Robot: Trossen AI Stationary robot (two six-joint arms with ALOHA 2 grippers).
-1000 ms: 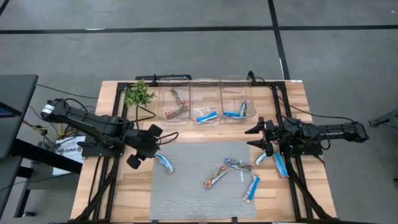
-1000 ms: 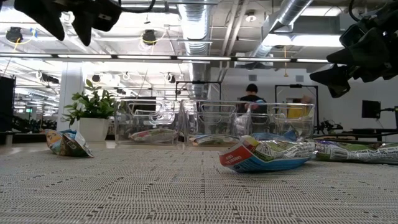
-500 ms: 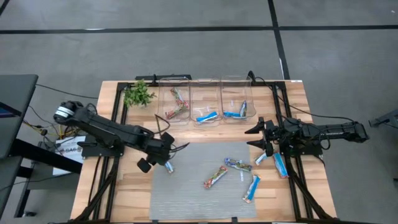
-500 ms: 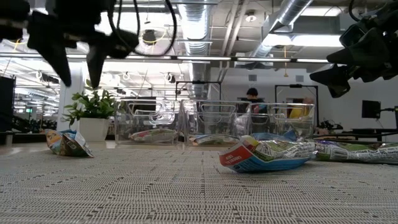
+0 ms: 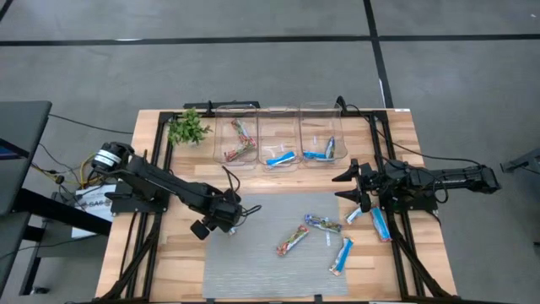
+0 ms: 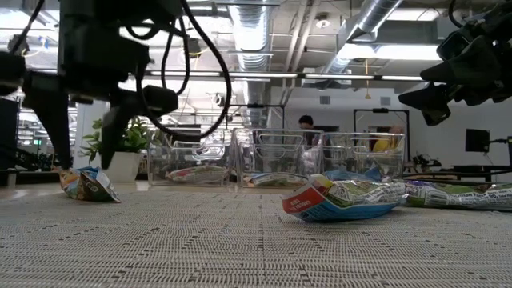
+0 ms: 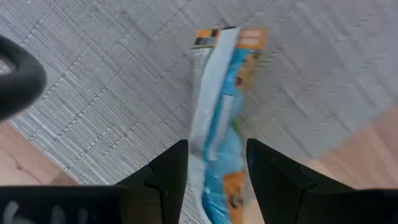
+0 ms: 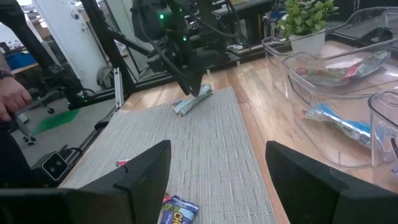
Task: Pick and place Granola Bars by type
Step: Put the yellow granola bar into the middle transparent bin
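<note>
Woven grey mat [image 5: 270, 253] on a wooden table [image 5: 169, 262]; clear, seemingly plastic bins [image 5: 280, 139]; glossy bar wrapper [image 7: 217, 118].

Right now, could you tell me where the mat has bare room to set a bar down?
The mat's near-left stretch is bare, below the left gripper and left of the red-green bar. The strip between the bins and the bars is bare too. It is crowded at the right: several bars cluster by the right gripper.
</note>
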